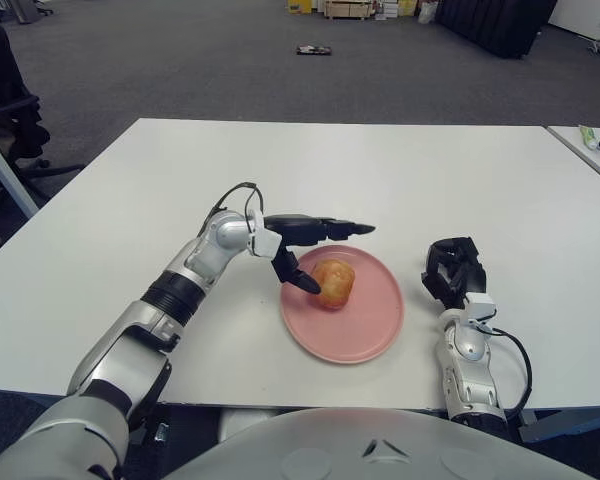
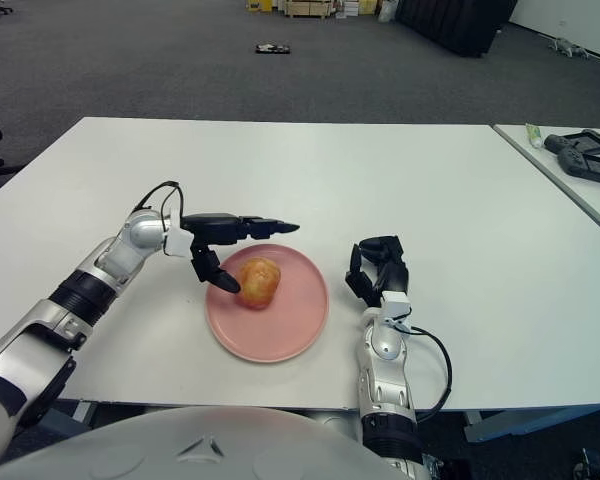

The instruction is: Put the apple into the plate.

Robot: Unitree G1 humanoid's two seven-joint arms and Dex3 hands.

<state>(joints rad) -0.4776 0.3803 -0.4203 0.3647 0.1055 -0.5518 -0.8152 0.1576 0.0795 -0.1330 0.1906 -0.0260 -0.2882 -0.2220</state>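
One white table (image 1: pixel 400 170) fills most of the view, with the edge of a second table (image 1: pixel 592 150) showing at the far right, bearing a few small items too small to make out. On the main table lies one pink plate (image 1: pixel 365 335), near the front edge and roughly at the middle. One apple (image 1: pixel 333 282), yellow-red, sits on the plate's left part, inside the rim. The left hand (image 1: pixel 305 248) is at the plate's upper left edge with its fingers spread and gripping nothing: two long fingers (image 1: pixel 342 228) stretch out level above the apple and over the back rim of the plate, while the thumb points down just to the apple's left; whether the thumb tip touches the apple cannot be told. The apple thus lies below the upper fingers and to the right of the thumb, within the hand's spread but not clasped. The left arm runs back from the hand toward the lower left corner, with a thin black cable looping over its wrist. The right hand (image 1: pixel 454 270) shows to the right of the plate, apart from its rim, its black fingers curled in and empty.
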